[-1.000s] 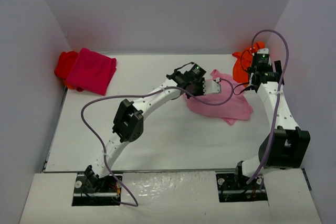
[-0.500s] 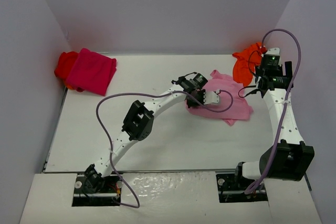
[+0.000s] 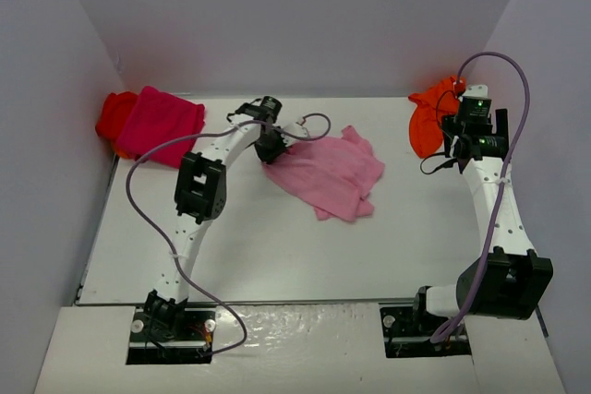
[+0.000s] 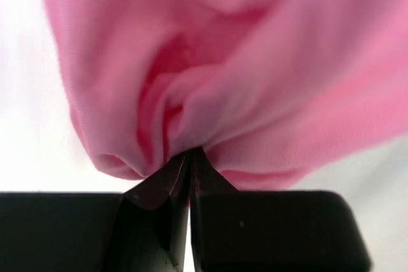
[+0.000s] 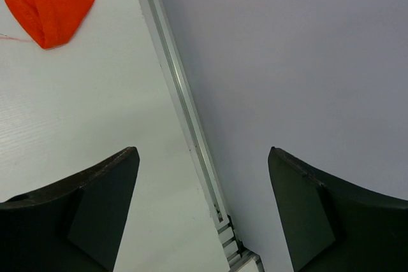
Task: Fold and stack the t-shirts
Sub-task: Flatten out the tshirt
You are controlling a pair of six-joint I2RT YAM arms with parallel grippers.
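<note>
The light pink t-shirt (image 3: 331,173) lies crumpled in the middle of the table. My left gripper (image 3: 273,149) is shut on its left edge; the left wrist view shows the pink cloth (image 4: 255,62) bunched between the closed fingertips. The magenta t-shirt (image 3: 164,125) lies folded on the red t-shirt (image 3: 113,113) at the back left. The orange t-shirt (image 3: 427,122) is heaped at the back right and shows in the right wrist view (image 5: 51,1). My right gripper (image 3: 473,136) is open and empty beside it, near the right wall.
White walls close in the table on the left, back and right. A metal rail (image 5: 185,113) runs along the table's right edge under my right gripper. Purple cables loop over both arms.
My left gripper has dragged the light pink t-shirt leftward across the table, away from the orange t-shirt. My right gripper has drawn back toward the right wall.
</note>
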